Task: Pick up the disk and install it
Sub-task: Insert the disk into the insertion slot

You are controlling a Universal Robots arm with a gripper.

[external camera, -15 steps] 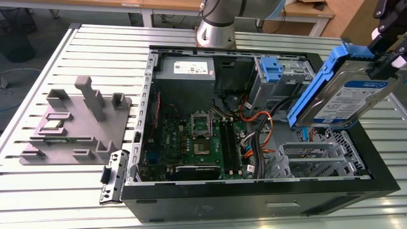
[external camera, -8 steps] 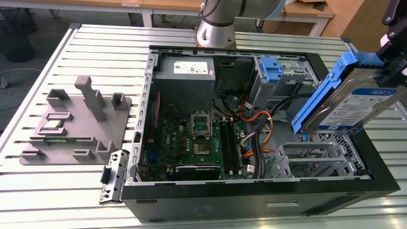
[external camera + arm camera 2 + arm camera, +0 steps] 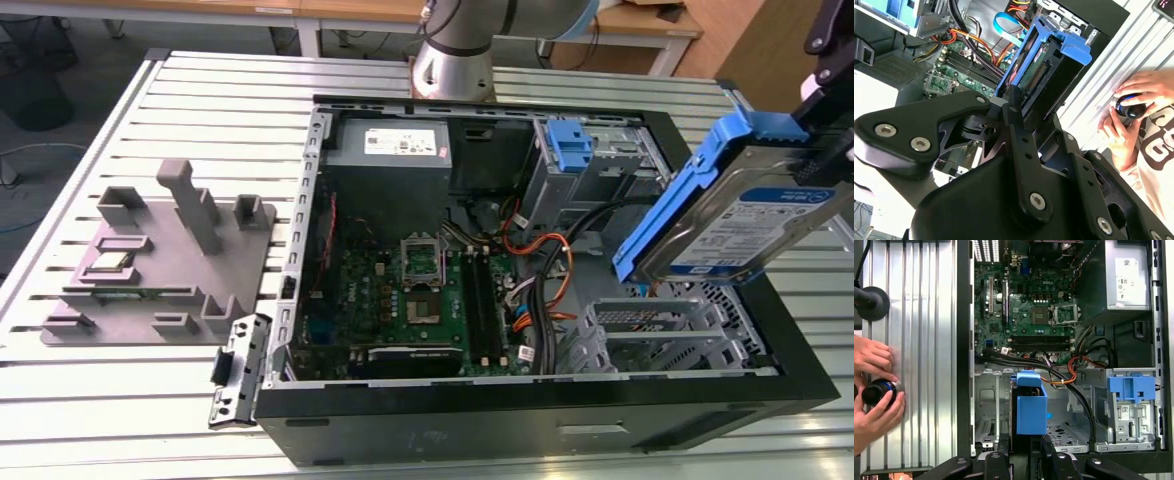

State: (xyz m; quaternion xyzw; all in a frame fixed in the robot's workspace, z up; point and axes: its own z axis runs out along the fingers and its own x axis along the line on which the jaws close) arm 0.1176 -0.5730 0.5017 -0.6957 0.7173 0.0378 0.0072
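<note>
Silver metal, flat rectangular disk [image 3: 750,225] with blue plastic rails hangs tilted at three o'clock in the exterior view, above the open black computer case [image 3: 507,425], pinched by the claw [image 3: 1025,447]; likely stiff, weighty and shock-sensitive, best gripped across its railed edges.

Disk [image 3: 727,215] hanging tilted in gripper's [image 3: 1025,440] clamp, open air all around it above case [image 3: 534,430]. Metal drive cage [image 3: 667,335] lying open-topped below. Cable bundle [image 3: 561,262] crowding cage's inner side. Blue latch [image 3: 567,145] standing upright, well apart. Person's hands [image 3: 874,412] occupying bench [image 3: 929,340] outside case wall; bare slats lying free between.
</note>
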